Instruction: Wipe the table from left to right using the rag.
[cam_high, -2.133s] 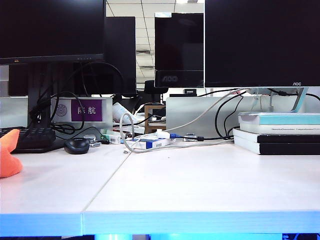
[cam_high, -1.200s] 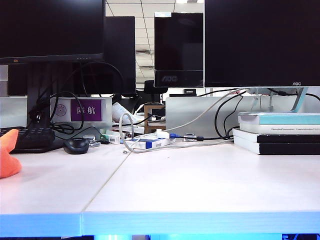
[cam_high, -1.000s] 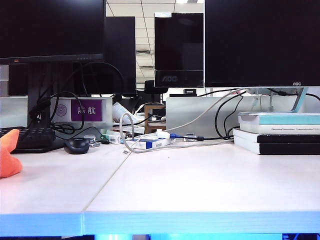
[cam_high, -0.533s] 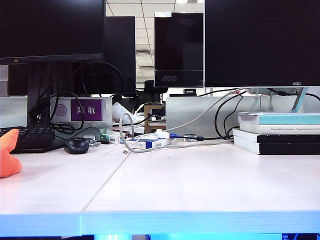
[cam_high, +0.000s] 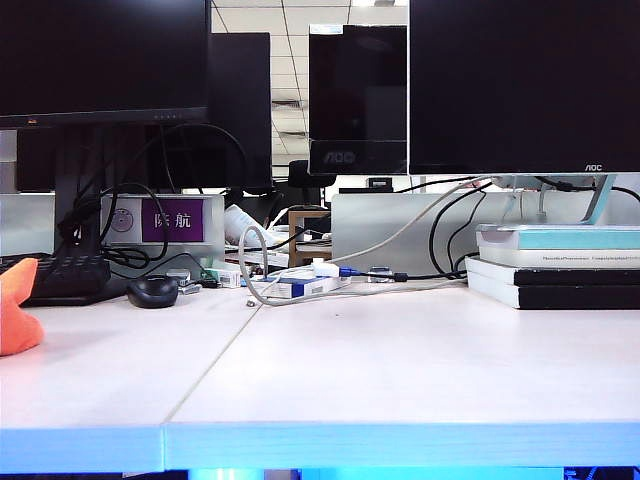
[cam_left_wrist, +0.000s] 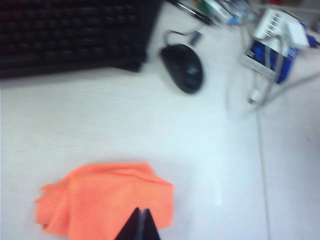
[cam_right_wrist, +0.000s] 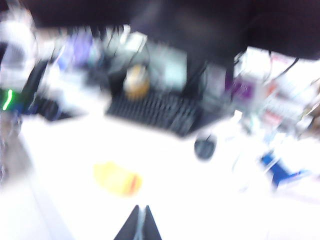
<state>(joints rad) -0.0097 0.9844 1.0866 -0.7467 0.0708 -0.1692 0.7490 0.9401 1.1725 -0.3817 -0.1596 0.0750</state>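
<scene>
Left tool (cam_left_wrist: 139, 223), tips pressed together, hovered over your rag (cam_left_wrist: 107, 200) at the counter's (cam_high: 400, 370) far-left; right tool (cam_right_wrist: 139, 222) was also closed. Soft, light cloth: pinch a raised fold.

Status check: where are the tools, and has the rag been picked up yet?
Left tool shut, above rag. Right tool shut, farther off. Rag lies loose on table, far left. Mouse and keyboard sit behind it.

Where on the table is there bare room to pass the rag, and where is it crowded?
Bare: the table from the rag rightwards, in front of the mouse and books. Crowded: the back, with keyboard and cables.
</scene>
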